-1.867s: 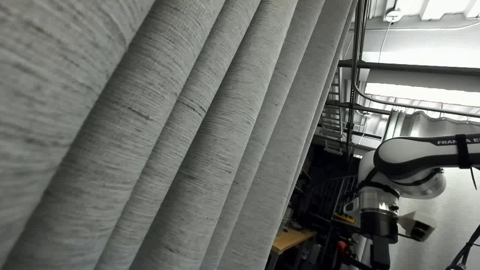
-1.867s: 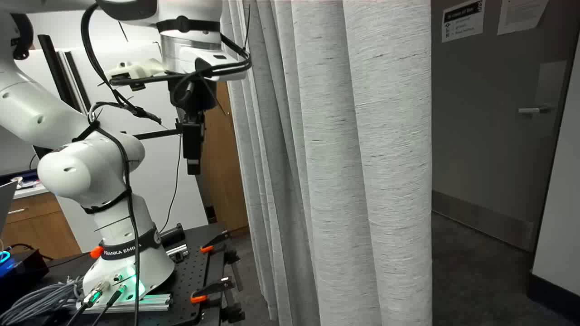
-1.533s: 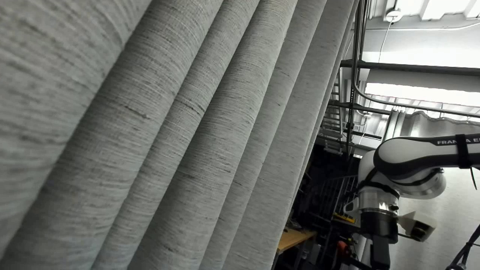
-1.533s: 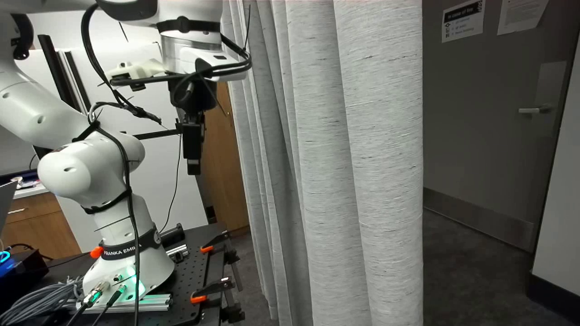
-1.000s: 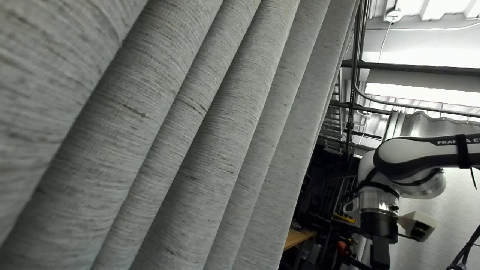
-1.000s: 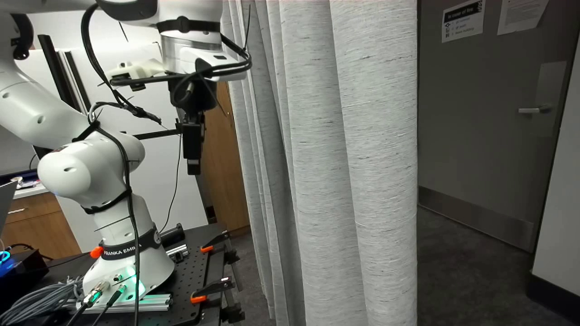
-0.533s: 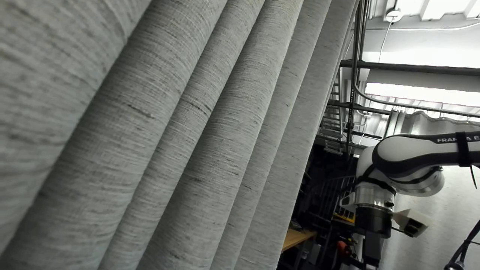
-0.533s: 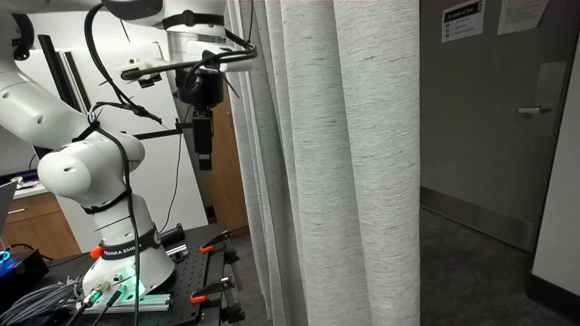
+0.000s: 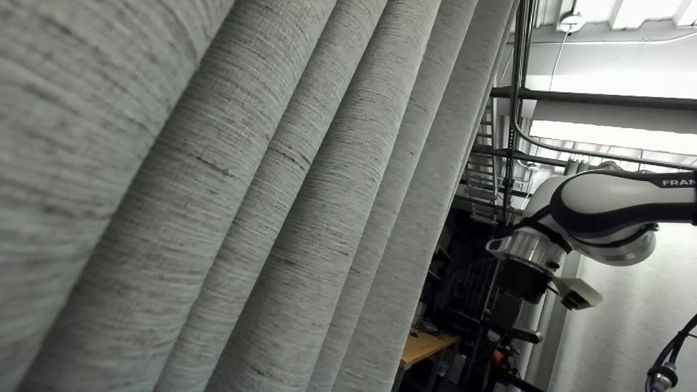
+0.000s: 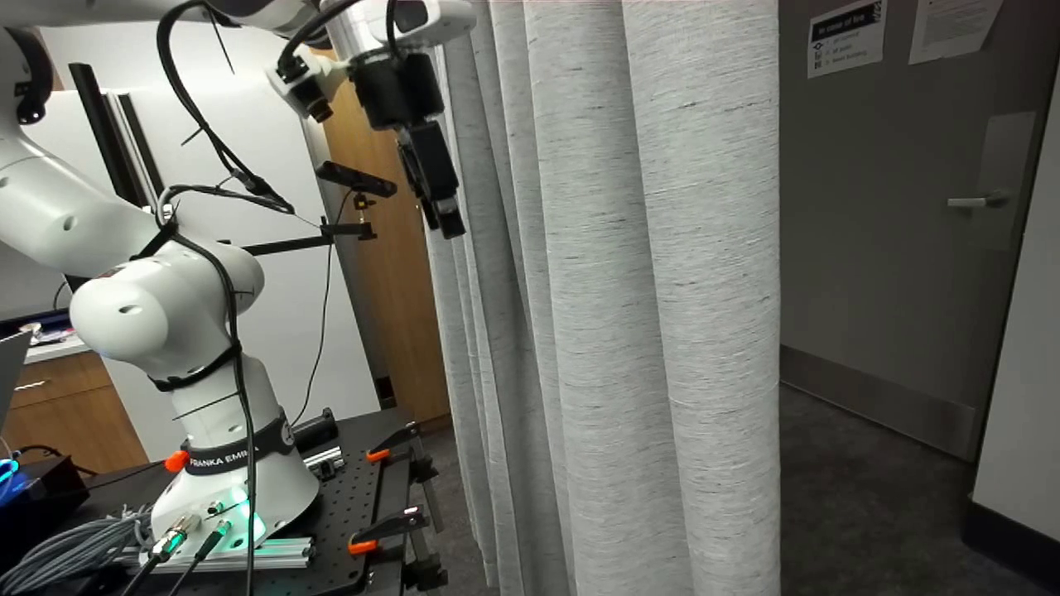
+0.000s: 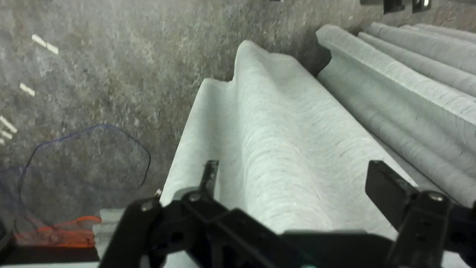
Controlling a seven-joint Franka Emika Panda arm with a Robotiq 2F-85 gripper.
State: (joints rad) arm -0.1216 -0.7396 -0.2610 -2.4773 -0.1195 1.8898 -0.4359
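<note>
Because its jaws stand wide — gripping nothing — the tool [image 11: 293, 166] lets the curtain [image 11: 267, 119] hang. Weight presumably straightens it.

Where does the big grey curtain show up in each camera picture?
In an exterior view: the curtain slants across the left and middle.
In an exterior view: the curtain hangs from mid-picture to right of centre.
In the wrist view: likely the same curtain, pale folds through the middle.
Shared landmark: the black fingers.

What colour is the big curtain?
The curtain is light grey with thin dark streaks, clearest in an exterior view.
</note>
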